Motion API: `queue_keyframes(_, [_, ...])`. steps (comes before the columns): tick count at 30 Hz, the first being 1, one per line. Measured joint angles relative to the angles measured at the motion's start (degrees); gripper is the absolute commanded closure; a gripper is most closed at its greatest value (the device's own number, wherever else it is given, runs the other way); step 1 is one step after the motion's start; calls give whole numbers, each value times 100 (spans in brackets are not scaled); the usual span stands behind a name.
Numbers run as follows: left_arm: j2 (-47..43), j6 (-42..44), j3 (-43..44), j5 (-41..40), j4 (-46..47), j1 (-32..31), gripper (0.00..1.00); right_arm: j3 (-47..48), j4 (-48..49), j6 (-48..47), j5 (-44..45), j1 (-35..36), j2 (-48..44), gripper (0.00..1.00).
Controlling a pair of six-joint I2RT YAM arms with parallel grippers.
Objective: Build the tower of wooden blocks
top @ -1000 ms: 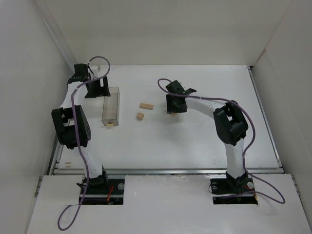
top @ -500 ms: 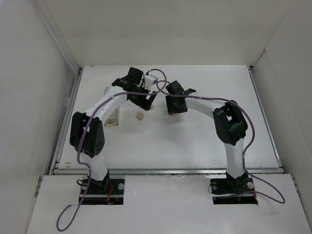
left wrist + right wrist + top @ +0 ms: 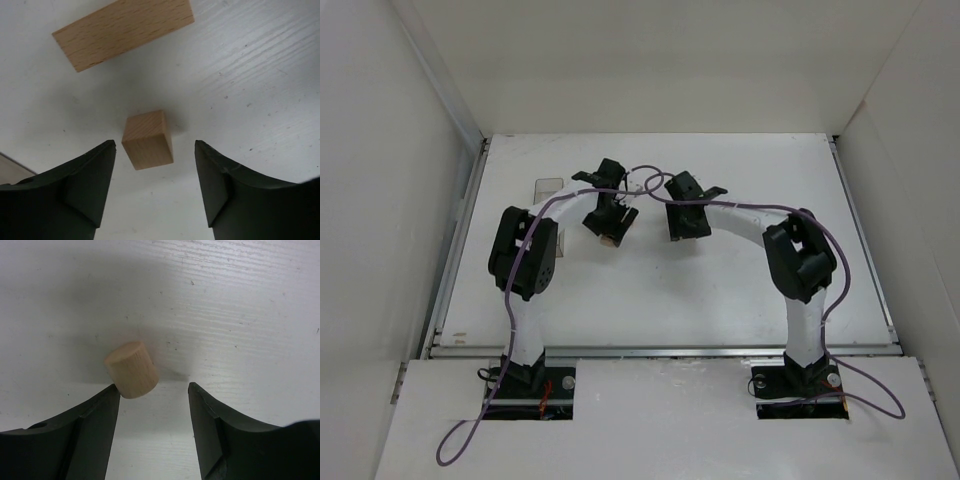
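Our left arm (image 3: 525,262) and right arm (image 3: 800,262) arch inward, wrists angled down; left fingers (image 3: 85,185) and right fingers (image 3: 90,430) stand parted, gripping nothing.

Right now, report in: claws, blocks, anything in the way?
Left claw open, astride the cube, not gripping. Right claw open at the round peg. Bar flat beyond the cube. No stack seen; nothing blocking.

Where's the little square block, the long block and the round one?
Small pale wooden cube (image 3: 148,140): left wrist view, middle of the cube.
Long pale wooden bar (image 3: 122,31): left wrist view, centre of its top face.
Short pale wooden cylinder (image 3: 132,371): right wrist view, its middle.
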Motion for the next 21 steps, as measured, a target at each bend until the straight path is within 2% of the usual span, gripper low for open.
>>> queue_keyframes(3, [2, -39, -24, 2, 52, -59, 55, -24, 4, 42, 44, 2, -31, 37])
queue_keyframes(4, [2, -68, -35, -2, 74, -74, 64, -31, 7, 61, 59, 2, -42, 37])
queue_keyframes(5, [2, -103, -44, 4, 85, -81, 65, -37, 7, 74, 66, 2, -52, 37])
queue_keyframes(6, [2, -90, -63, -11, 107, -83, 73, -57, 17, 87, 76, 2, -72, 37])
queue_keyframes(10, [2, -142, -74, -35, 129, -81, 92, -133, 31, 138, 127, 2, -136, 37])
queue_keyframes(11, [2, -146, -74, -22, 129, -81, 100, -166, 35, 149, 142, 2, -160, 37])
queue_keyframes(16, [2, -4, -74, 160, 127, -96, 100, -378, 39, 192, 256, -4, -363, 37])
queue_keyframes(21, [-11, 706, -74, 409, 127, -295, 100, -592, 76, 251, 240, -136, -675, 35])
